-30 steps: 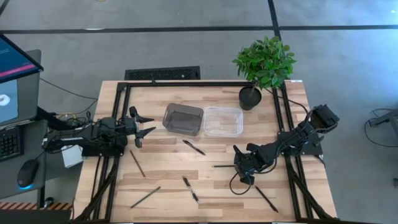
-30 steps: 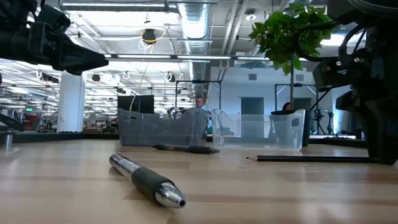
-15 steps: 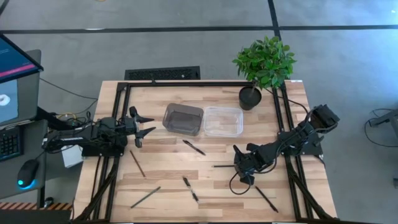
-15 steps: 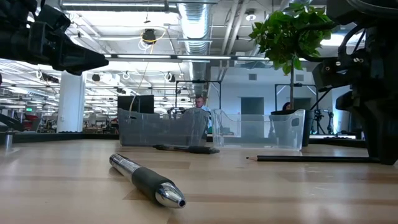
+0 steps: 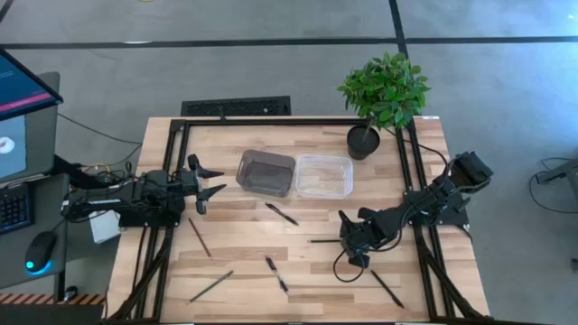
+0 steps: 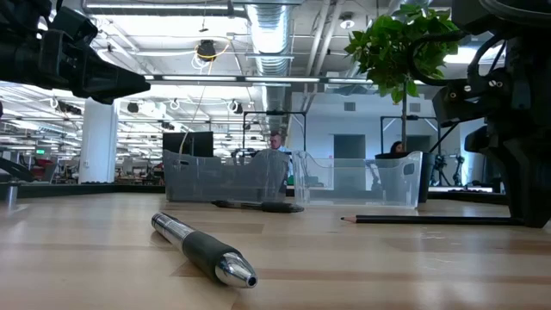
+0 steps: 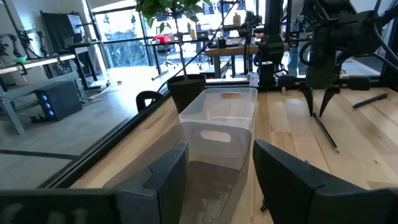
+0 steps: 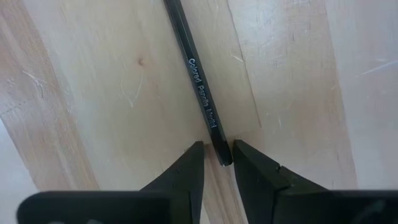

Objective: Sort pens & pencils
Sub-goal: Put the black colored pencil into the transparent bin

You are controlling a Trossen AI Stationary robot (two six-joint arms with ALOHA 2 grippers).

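Observation:
Three pencils lie flat on the wooden table: one right of centre, two toward the near left. Three black pens lie flat as well: below the trays, near the middle front, near right. My right gripper stands over the right end of the centre pencil, closing on it. My left gripper hovers open, left of the grey tray and above the table. My right gripper has the centre pencil's right end between its two fingertips. The fingers come from above, pointing down, and lie across the pencil. The pencil rests flat on the table along its whole length.
A clear tray sits right of the grey one, and a potted plant stands at the far right corner. Black frame rails run along the table's far, left and right sides. Bare wood lies between the scattered sticks.

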